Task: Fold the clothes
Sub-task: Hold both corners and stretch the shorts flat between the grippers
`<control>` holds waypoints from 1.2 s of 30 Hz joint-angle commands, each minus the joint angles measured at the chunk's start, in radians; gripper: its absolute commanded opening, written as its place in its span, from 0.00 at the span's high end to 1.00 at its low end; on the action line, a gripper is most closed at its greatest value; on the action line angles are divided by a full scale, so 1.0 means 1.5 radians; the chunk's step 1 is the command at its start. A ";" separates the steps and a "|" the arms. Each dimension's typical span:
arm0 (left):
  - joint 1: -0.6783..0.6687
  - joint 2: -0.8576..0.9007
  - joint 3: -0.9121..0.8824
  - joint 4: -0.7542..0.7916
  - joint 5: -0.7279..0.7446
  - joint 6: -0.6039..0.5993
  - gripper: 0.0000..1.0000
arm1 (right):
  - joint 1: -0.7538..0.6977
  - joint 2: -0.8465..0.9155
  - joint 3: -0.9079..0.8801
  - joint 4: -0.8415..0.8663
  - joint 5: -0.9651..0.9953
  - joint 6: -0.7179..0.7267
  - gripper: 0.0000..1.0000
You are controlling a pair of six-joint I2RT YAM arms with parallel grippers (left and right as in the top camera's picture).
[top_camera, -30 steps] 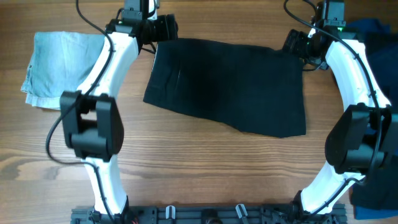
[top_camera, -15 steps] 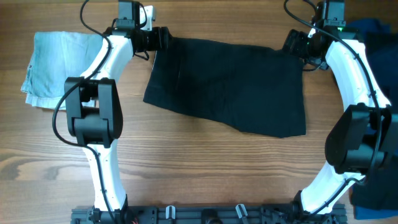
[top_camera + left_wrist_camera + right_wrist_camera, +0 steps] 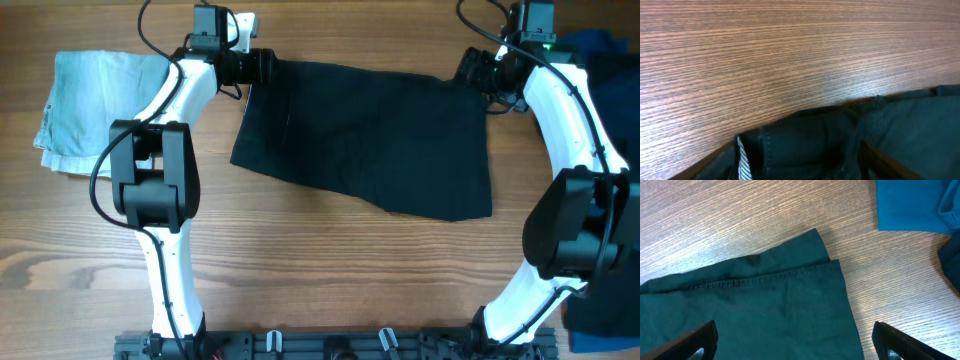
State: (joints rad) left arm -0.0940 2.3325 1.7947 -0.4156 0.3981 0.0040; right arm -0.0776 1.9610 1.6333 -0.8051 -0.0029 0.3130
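The black shorts (image 3: 370, 140) lie spread flat across the middle of the table (image 3: 320, 270), toward twelve o'clock, with one fold made in them already. The left gripper (image 3: 262, 68) sits at their eleven o'clock corner; it is still apart but closing, not yet pinching the cloth. The right gripper (image 3: 472, 70) is at the one o'clock corner, fingers wide apart, holding nothing. A pale denim piece (image 3: 90, 105) at nine o'clock looks already folded; blue garments (image 3: 600, 50) lie at three o'clock. Most of the work seems left.
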 commanded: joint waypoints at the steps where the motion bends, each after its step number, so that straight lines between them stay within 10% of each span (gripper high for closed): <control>1: 0.000 0.007 0.002 0.004 0.051 0.012 0.31 | 0.001 -0.014 0.002 0.001 0.002 0.001 0.00; 9: 0.000 0.007 0.002 0.004 0.059 0.012 0.46 | 0.001 -0.014 0.002 0.001 0.002 0.001 0.00; 17: 0.001 -0.001 0.002 -0.020 0.064 0.009 0.96 | 0.001 -0.014 0.002 0.001 0.002 0.001 0.00; 36: -0.001 -0.071 0.002 -0.117 0.081 0.010 0.96 | 0.001 -0.014 0.002 0.002 0.002 0.001 0.00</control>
State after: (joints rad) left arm -0.0940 2.2528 1.7947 -0.5819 0.4995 0.0143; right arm -0.0776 1.9614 1.6333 -0.8051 -0.0029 0.3130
